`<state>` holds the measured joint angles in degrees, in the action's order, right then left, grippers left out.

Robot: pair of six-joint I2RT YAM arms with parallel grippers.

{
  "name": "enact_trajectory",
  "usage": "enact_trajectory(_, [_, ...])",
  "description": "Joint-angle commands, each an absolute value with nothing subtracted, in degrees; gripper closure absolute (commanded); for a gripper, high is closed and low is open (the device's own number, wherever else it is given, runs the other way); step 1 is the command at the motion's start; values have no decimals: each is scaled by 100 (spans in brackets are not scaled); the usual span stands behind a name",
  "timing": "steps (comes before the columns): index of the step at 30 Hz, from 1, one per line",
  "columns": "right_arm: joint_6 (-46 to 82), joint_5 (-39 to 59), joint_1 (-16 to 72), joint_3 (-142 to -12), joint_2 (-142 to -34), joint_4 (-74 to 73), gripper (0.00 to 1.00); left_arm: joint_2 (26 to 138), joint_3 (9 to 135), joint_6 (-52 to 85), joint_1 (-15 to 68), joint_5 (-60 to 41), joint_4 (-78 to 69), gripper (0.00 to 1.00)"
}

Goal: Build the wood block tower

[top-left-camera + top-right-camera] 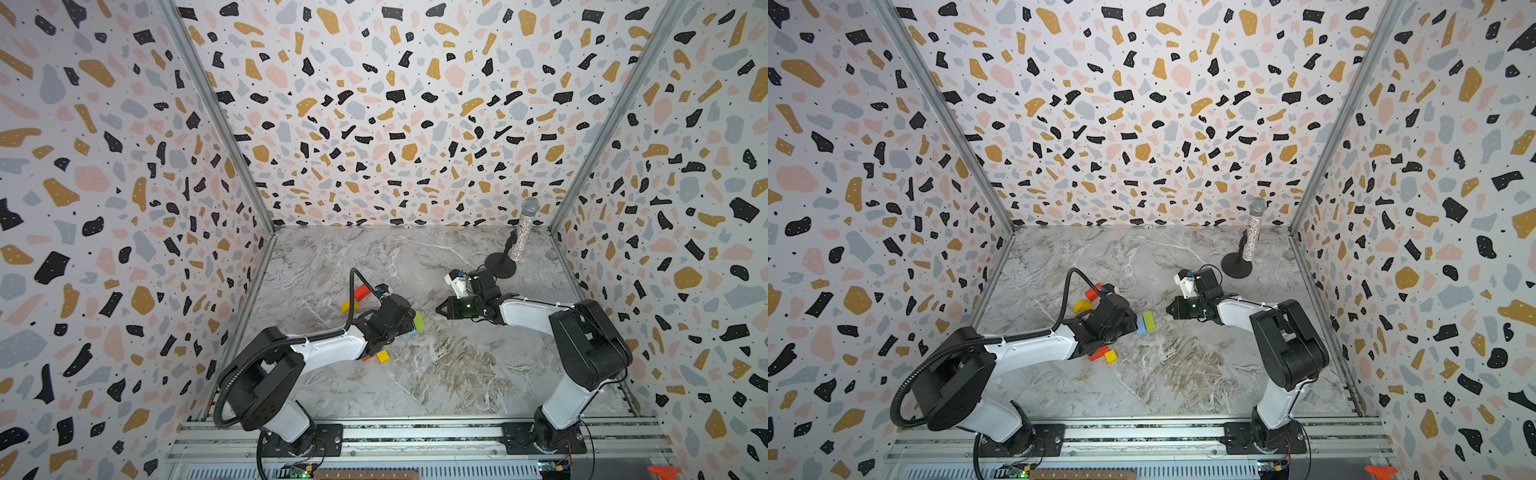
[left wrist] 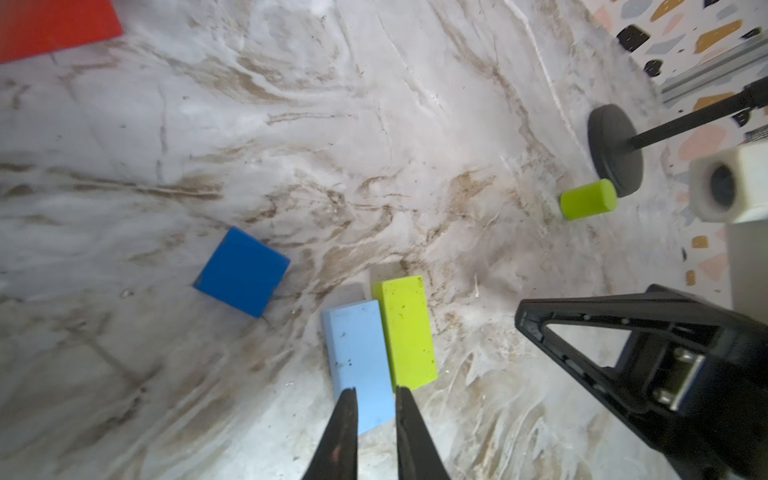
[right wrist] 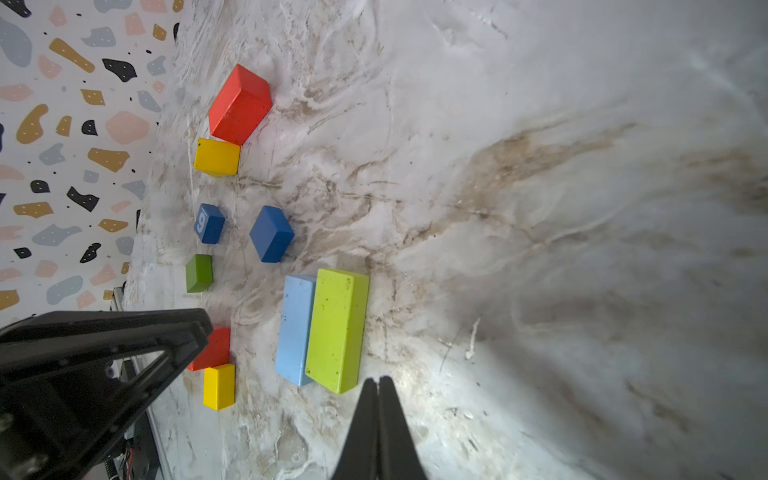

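Now our left gripper (image 2: 374, 390) hangs over one end of the light blue wooden brick (image 2: 357, 353), its jaws a narrow gap apart and clamped on nothing. That brick lies flat on the marbled grey tabletop (image 2: 291, 124), touching the lime green wooden brick (image 2: 409, 332) along its long side. Our right gripper (image 3: 378, 381), jaws pressed together and empty, sits just beside the green brick's end. We see the other painted wooden blocks (image 3: 239, 106) scattered on the table, unstacked

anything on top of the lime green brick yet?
Nothing. The lime green brick shows a bare top face; the light blue brick just lies against its side, both flat on the table. Underside hidden.
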<state>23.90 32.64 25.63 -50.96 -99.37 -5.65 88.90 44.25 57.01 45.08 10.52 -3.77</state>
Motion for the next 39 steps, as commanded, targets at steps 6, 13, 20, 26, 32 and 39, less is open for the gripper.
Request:
enact_trajectory(6, [2261, 3310, 2730, -5442, -10022, -447, 95, 9236, 4408, 5792, 4500, 1168, -61, 99])
enact_trajectory(13, [2216, 3314, 2784, -5579, -10231, -360, 96, 9511, 4318, 5853, 4497, 953, -347, 100])
enact_trajectory(20, [2195, 3313, 2917, -5783, -10499, -295, 97, 9555, 4315, 5880, 4493, 965, -515, 100])
enact_trajectory(26, [2211, 3044, 2935, -5892, -10689, -155, 100, 9659, 4429, 5821, 4478, 993, -511, 100])
enact_trajectory(32, [2188, 3049, 2935, -5986, -10866, -90, 100, 9753, 4464, 5819, 4392, 915, -654, 100])
enact_trajectory(39, [2104, 2976, 2944, -6003, -10951, 13, 100, 9851, 4635, 5750, 4333, 922, -668, 100])
